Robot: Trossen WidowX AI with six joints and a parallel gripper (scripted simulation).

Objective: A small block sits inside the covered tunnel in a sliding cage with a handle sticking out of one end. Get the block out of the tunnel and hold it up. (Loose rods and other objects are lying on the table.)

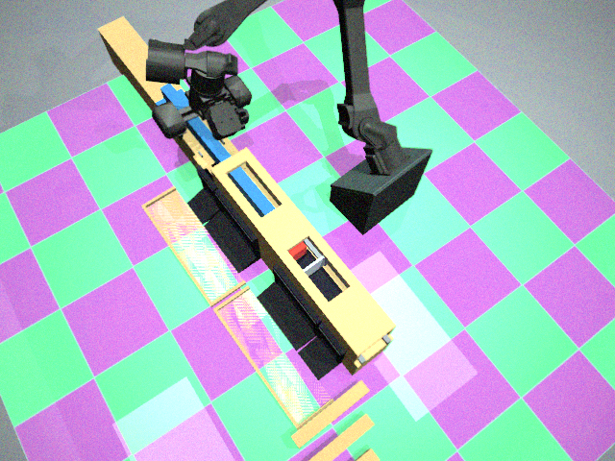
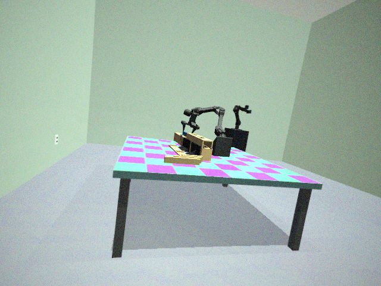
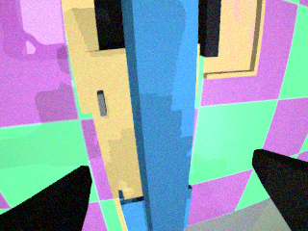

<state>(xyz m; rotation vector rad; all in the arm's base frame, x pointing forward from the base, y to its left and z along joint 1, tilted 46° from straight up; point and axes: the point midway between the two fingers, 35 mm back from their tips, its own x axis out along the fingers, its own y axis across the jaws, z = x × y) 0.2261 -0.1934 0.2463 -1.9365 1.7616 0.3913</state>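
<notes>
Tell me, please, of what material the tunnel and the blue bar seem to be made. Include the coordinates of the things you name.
The tunnel [image 1: 278,228] [image 2: 199,138] looks like pale wood, perhaps painted board: it is evenly tan, matte, with square-cut edges around its openings. The blue bar [image 1: 252,190] [image 3: 166,120] could be plastic or painted wood; it is smooth, uniformly coloured, and shows no grain or bright metallic glint.

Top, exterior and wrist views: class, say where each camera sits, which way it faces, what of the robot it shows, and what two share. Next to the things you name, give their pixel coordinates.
Top: above the table, facing down; arm, gripper [image 1: 196,116].
Exterior: beyond the table's edge, facing across it; whole arm.
Wrist: on the arm, facing past the open fingers.
Top and wrist share the blue bar [image 1: 213,141] [image 3: 164,111].
</notes>
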